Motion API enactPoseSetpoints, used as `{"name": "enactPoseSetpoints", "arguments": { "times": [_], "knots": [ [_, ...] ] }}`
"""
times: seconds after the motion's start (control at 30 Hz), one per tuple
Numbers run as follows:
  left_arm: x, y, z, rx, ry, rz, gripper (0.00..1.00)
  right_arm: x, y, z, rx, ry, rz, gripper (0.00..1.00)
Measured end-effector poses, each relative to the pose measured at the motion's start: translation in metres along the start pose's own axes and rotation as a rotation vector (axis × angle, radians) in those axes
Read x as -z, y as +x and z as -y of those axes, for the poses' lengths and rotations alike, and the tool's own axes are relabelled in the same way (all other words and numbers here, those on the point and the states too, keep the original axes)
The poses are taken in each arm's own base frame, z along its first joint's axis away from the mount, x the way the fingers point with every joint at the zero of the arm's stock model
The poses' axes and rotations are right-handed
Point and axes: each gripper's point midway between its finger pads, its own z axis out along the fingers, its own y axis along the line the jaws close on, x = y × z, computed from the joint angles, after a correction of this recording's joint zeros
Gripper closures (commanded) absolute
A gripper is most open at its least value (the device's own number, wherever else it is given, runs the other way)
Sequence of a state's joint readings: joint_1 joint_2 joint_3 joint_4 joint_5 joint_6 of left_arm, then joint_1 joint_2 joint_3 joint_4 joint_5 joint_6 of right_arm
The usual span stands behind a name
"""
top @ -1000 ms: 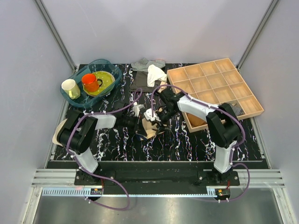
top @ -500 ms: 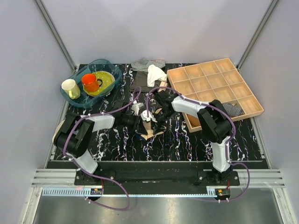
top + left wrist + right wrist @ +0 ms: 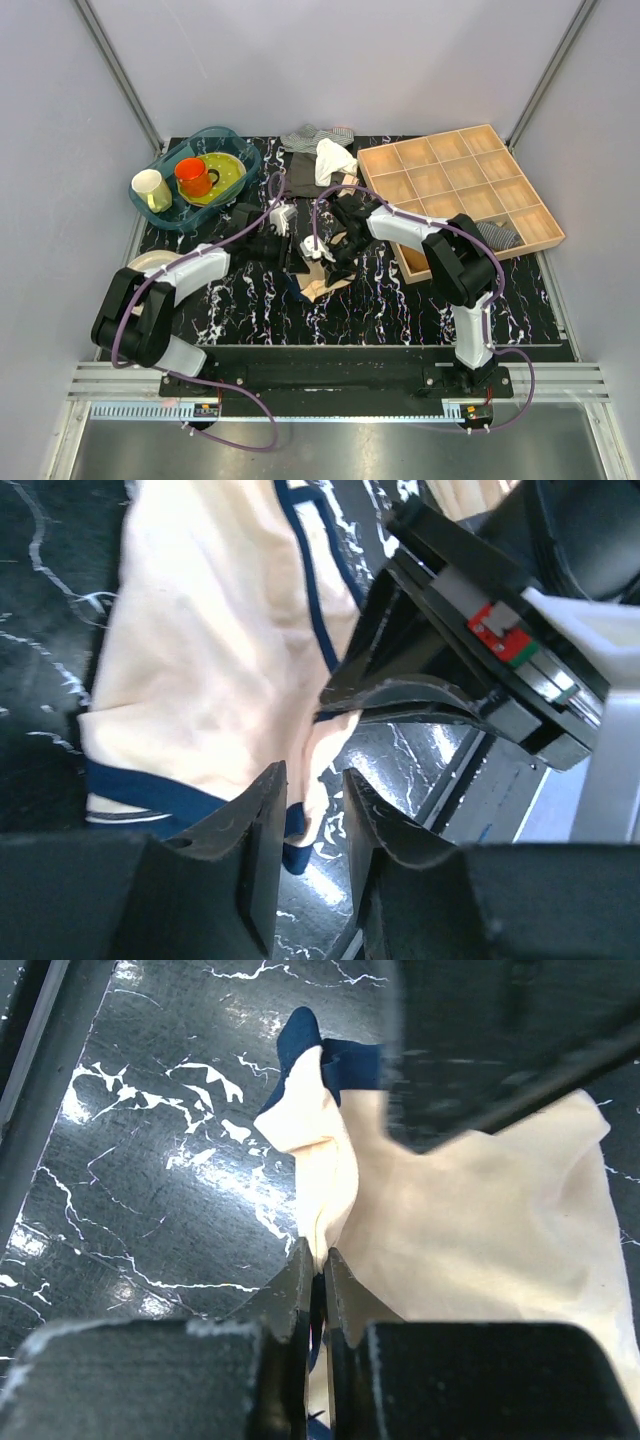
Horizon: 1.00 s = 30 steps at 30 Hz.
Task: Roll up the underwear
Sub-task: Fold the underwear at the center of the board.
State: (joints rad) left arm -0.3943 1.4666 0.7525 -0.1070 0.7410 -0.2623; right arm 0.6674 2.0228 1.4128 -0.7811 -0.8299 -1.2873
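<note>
The underwear (image 3: 322,284), pale beige with dark edging, lies crumpled on the black marbled table between the two arms. My right gripper (image 3: 322,262) is shut on a raised fold of the underwear (image 3: 480,1220), and its fingertips (image 3: 300,1265) pinch the cloth. My left gripper (image 3: 292,247) stands just left of it, slightly open. In the left wrist view a dark-edged corner of the underwear (image 3: 200,680) hangs just beyond the left gripper (image 3: 315,805), not pinched. The right gripper's fingers (image 3: 400,695) hold a fold of the fabric.
A blue basin (image 3: 240,150) with a cup, an orange mug and a yellow plate stands at the back left. A wooden divided tray (image 3: 460,185) is at the right. A white cloth (image 3: 335,158) and darker fabrics (image 3: 315,135) lie at the back.
The left gripper has opened and let go of the underwear, and its arm swung toward the back. The right gripper has closed on a fold of the fabric.
</note>
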Motion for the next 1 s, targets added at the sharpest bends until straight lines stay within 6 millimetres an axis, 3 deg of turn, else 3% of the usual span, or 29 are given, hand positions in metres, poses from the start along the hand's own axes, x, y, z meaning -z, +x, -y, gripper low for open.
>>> {"name": "enactPoseSetpoints", "arguments": {
  "times": [0.2, 0.43, 0.73, 1.0],
  "knots": [
    [-0.008, -0.012, -0.023, 0.022, -0.082, 0.004, 0.84, 0.001, -0.001, -0.002, -0.010, 0.000, 0.000, 0.97],
    [-0.026, 0.017, -0.056, 0.112, -0.154, -0.102, 0.87, 0.005, -0.006, 0.001, -0.036, 0.014, 0.003, 0.96],
    [-0.027, 0.027, -0.063, 0.132, -0.179, -0.123, 0.87, 0.018, -0.027, 0.034, -0.048, 0.097, 0.002, 0.93],
    [-0.029, 0.023, -0.064, 0.132, -0.178, -0.103, 0.82, 0.009, -0.007, 0.054, -0.123, 0.136, -0.060, 0.89]
  ]
}}
